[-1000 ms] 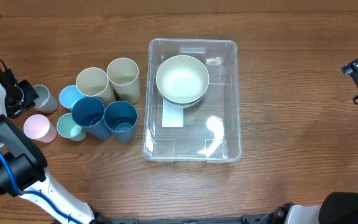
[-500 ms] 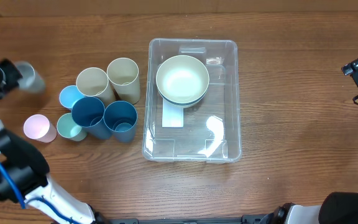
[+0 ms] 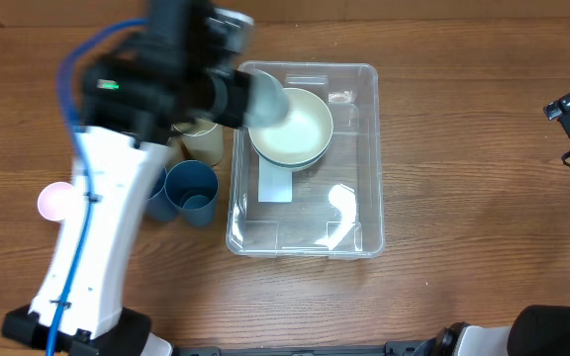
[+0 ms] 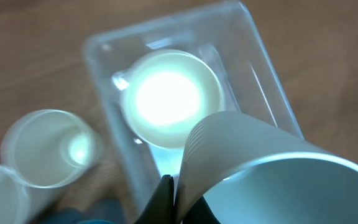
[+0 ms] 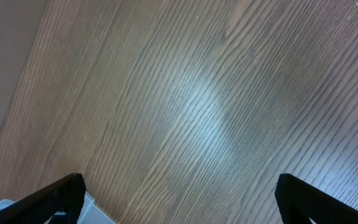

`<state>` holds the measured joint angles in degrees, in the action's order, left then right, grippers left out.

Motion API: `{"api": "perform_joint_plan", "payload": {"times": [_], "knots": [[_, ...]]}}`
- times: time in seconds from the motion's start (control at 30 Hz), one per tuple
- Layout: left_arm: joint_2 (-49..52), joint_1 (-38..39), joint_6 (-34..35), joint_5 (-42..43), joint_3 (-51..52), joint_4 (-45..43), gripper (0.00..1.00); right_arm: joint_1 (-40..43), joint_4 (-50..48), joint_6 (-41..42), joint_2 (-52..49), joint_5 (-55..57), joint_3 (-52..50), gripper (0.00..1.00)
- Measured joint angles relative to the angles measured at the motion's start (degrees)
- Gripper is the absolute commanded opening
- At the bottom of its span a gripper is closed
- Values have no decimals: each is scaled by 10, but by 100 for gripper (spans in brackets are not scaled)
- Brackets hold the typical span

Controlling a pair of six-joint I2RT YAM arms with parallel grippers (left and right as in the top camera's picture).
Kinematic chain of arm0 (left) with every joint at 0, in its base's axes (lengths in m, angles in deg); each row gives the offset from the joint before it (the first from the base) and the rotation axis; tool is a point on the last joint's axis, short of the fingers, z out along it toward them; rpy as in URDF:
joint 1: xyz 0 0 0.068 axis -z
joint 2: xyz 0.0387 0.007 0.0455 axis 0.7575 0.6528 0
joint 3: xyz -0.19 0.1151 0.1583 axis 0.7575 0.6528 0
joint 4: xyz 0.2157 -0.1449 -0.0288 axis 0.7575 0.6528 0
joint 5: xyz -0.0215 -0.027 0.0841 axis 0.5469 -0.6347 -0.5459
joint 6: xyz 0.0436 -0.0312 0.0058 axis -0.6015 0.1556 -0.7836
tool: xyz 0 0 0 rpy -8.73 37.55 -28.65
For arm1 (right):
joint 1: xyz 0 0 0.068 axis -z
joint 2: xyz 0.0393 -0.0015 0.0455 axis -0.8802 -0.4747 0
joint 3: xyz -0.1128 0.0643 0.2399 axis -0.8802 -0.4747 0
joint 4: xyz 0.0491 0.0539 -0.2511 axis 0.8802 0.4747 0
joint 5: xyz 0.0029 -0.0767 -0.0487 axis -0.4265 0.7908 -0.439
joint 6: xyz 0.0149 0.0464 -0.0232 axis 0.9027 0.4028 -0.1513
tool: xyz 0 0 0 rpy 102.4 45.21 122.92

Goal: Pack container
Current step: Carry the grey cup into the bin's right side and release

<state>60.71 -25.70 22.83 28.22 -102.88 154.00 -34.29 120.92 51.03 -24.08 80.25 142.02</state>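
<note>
Container (image 3: 361, 203) with cream bowl (image 3: 300, 133) inside, grey cup (image 3: 266, 100) above

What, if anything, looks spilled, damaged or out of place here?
Nothing stands out. The grey plastic cup hangs tilted in the shut left gripper above the round cream bowl inside the large clear plastic container, which fits the packing. No spill or damage shows.
</note>
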Motion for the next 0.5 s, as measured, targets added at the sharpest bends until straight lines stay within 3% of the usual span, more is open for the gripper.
{"api": "perform_joint_plan", "payload": {"times": [0.23, 0.5], "knots": [[151, 161, 46, -63, 0, 0, 4, 0, 0, 0, 0, 0, 0, 100], [311, 179, 56, -78, 2, -57, 4, 0, 0, 0, 0, 0, 0, 100]]}}
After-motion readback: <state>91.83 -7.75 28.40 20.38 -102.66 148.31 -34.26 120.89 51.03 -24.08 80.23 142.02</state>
